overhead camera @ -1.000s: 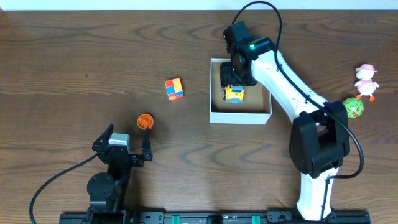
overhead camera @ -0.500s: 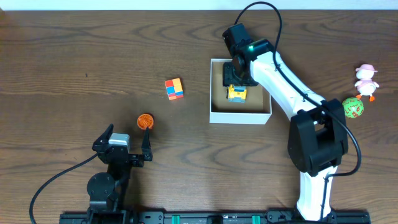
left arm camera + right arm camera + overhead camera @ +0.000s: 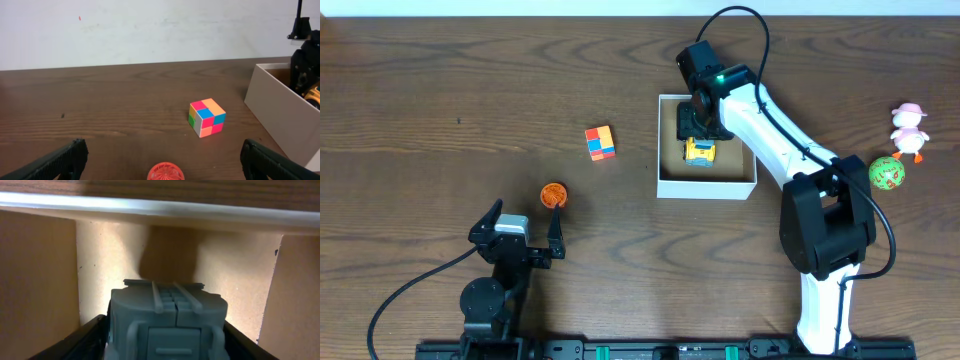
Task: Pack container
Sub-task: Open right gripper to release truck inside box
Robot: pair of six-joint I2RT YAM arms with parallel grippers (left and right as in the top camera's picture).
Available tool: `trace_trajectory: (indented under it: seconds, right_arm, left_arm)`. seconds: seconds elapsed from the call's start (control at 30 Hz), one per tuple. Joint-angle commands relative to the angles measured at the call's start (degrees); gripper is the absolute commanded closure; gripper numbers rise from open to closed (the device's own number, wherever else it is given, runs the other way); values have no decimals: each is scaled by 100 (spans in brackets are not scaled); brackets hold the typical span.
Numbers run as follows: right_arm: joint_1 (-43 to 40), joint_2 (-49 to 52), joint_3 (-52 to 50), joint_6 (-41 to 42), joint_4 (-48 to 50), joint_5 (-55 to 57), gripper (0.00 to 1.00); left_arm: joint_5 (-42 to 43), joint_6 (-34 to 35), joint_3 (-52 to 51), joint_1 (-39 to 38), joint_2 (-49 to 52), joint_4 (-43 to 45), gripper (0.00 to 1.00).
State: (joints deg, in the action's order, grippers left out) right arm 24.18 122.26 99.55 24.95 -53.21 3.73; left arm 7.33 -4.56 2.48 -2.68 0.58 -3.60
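The container [image 3: 707, 187] is a white-walled square box with a tan inside, right of the table's middle; its near wall [image 3: 275, 115] shows at the right of the left wrist view. My right gripper [image 3: 697, 128] reaches down into it. A yellow and grey toy truck [image 3: 699, 151] is upright in the box. In the right wrist view the truck's grey end [image 3: 167, 305] fills the space between my right gripper's [image 3: 165, 327] fingers, which press its sides, with the container rim [image 3: 160, 207] ahead. My left gripper [image 3: 527, 210] stands wide open near the front left, holding nothing.
An orange ribbed ball [image 3: 553, 194] lies just beyond the left gripper [image 3: 162, 150], low in its view [image 3: 166, 171]. A multicoloured cube [image 3: 600, 142] [image 3: 206, 117] sits left of the container. A pink and white duck [image 3: 908, 128] and a green ball [image 3: 888, 172] are at the far right.
The right wrist has barely moved over the container while the truck stays in place in the box. The left arm has not moved.
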Motion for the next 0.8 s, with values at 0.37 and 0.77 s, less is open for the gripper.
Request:
trace_trajectory:
  seconds: [0.37, 0.77]
  right_arm:
    - [63, 0, -2, 68, 48, -151, 7]
    - [37, -2, 1631, -345, -905, -654, 1]
  left_arm:
    - [63, -57, -175, 24, -35, -76, 2]
    - [63, -57, -173, 24, -35, -76, 2]
